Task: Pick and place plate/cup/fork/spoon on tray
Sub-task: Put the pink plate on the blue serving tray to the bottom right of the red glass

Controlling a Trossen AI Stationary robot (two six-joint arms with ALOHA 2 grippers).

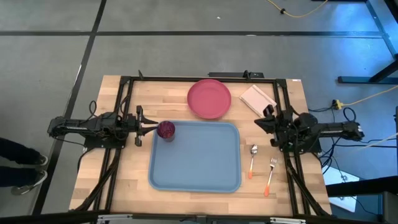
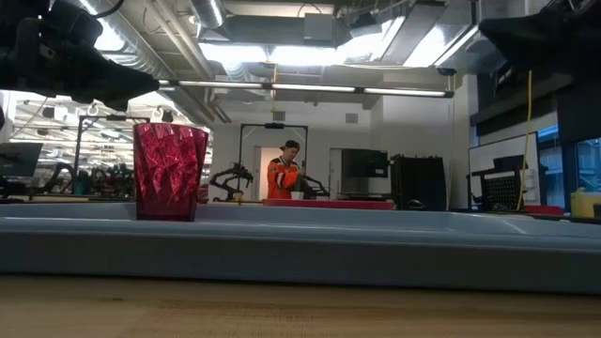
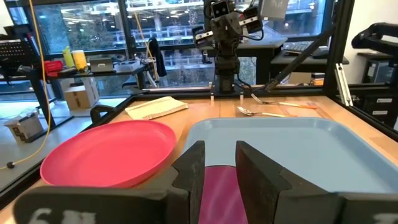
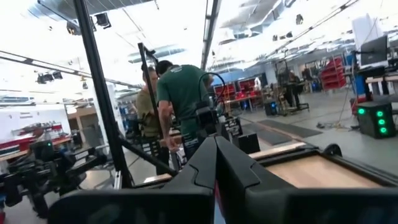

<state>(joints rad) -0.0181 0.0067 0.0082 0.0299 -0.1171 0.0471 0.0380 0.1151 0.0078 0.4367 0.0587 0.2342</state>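
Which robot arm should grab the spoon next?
Probably the right. The right gripper waits on the side where the spoon lies, outside the tray. The left gripper is at the cup, across the tray.

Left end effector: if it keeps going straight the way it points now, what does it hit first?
The cup, standing on the tray at its corner. The left end effector points right at it, fingers open; whether they already touch it is unclear.

I see the cup (image 1: 166, 129) in the tray (image 1: 199, 162) at its far-left corner, the plate (image 1: 209, 98) behind the tray, the spoon (image 1: 253, 159) and fork (image 1: 270, 175) to its right
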